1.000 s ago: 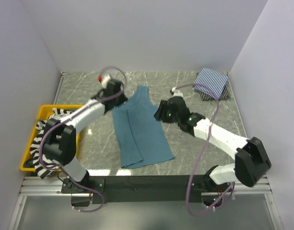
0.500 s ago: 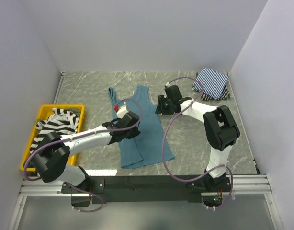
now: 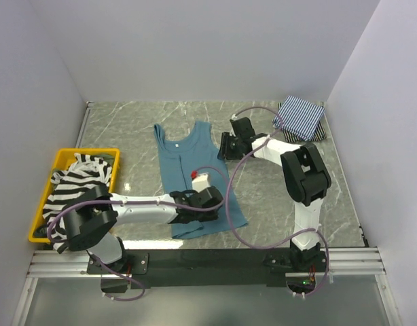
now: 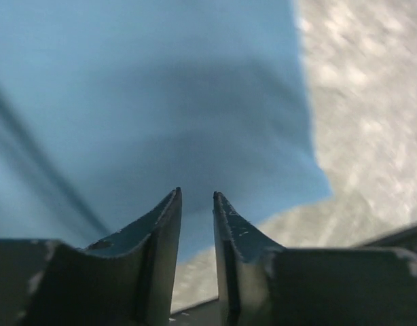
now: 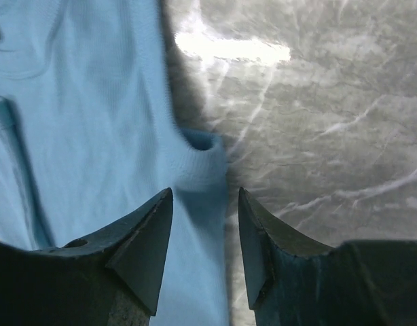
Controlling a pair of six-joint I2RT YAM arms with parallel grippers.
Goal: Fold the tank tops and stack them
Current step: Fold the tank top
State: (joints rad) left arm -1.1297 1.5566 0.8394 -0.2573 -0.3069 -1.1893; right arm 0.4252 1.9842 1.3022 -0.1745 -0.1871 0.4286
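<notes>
A: L claw [image 4: 196,195]?
B: Low over the near-right part of the teal tank top [image 3: 185,163], by the hem corner. Jaws a bit apart, nothing btwn them, just cloth below.
A: Where's the top?
B: Spread flat mid counter [image 3: 283,183], hem twd the arms, straps twd the far wall.
A: Left side?
B: Yellow bin [image 3: 86,151] at the counter's left edge w/ the black-and-white striped top [image 3: 73,187] heaped in it, spilling over the near rim.
A: R claw [image 5: 205,193]?
B: Further back, at the teal top's right armhole edge. Parted, gripping nothing; the cloth edge shows in the gap, bare counter to its right.
A: Beyond that?
B: Pinstriped top [image 3: 300,117], folded, in the far-right corner, well apart from the teal one.
</notes>
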